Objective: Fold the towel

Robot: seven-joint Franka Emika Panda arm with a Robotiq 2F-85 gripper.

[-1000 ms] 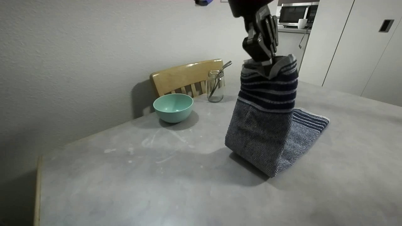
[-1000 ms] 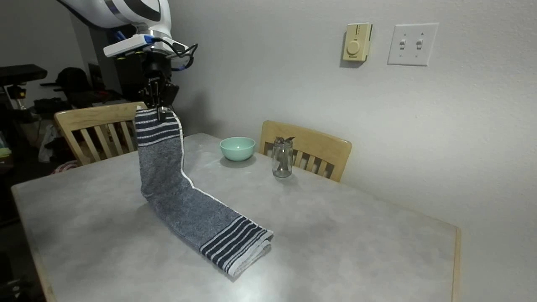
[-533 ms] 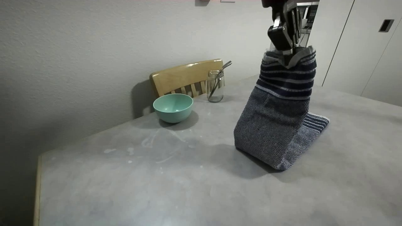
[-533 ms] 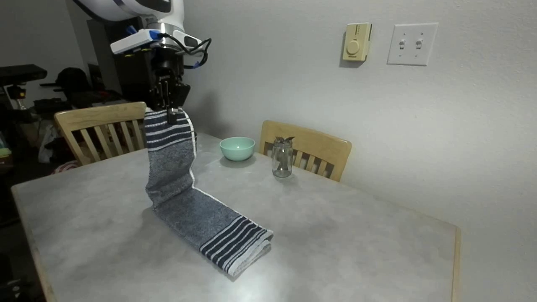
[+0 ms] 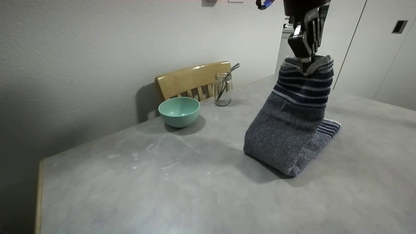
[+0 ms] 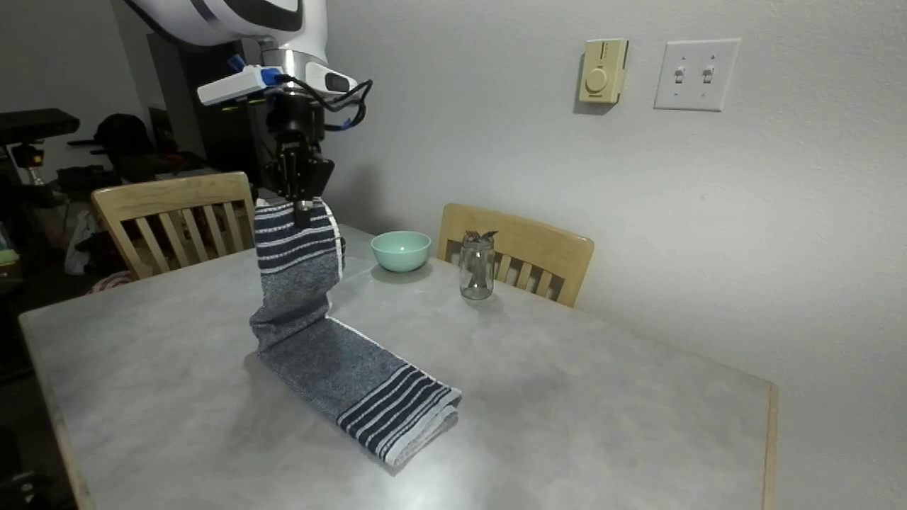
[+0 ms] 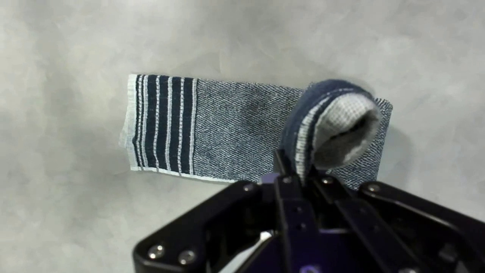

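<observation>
The grey-blue towel (image 5: 281, 133) has navy and white striped bands at both short ends. My gripper (image 5: 307, 61) is shut on one striped end and holds it up above the table. From there the towel hangs down to a bend, and its other part lies flat on the table, as the exterior view (image 6: 354, 372) shows. The flat striped end points away from the bend. In the wrist view, the held end curls between the fingertips (image 7: 299, 167) above the flat part of the towel (image 7: 238, 129). The gripper (image 6: 302, 212) also shows in an exterior view.
A teal bowl (image 5: 179, 112) and a glass jar with cutlery (image 5: 223, 91) stand near the wall side of the grey table (image 6: 602, 411). Wooden chairs (image 6: 524, 241) stand at the table's edges. A wall runs behind the bowl and jar.
My gripper has carried the held end across, over the flat part towards its striped end, first rising a little and then lowering. The towel's bend has shifted slightly; the flat striped end has stayed put.
</observation>
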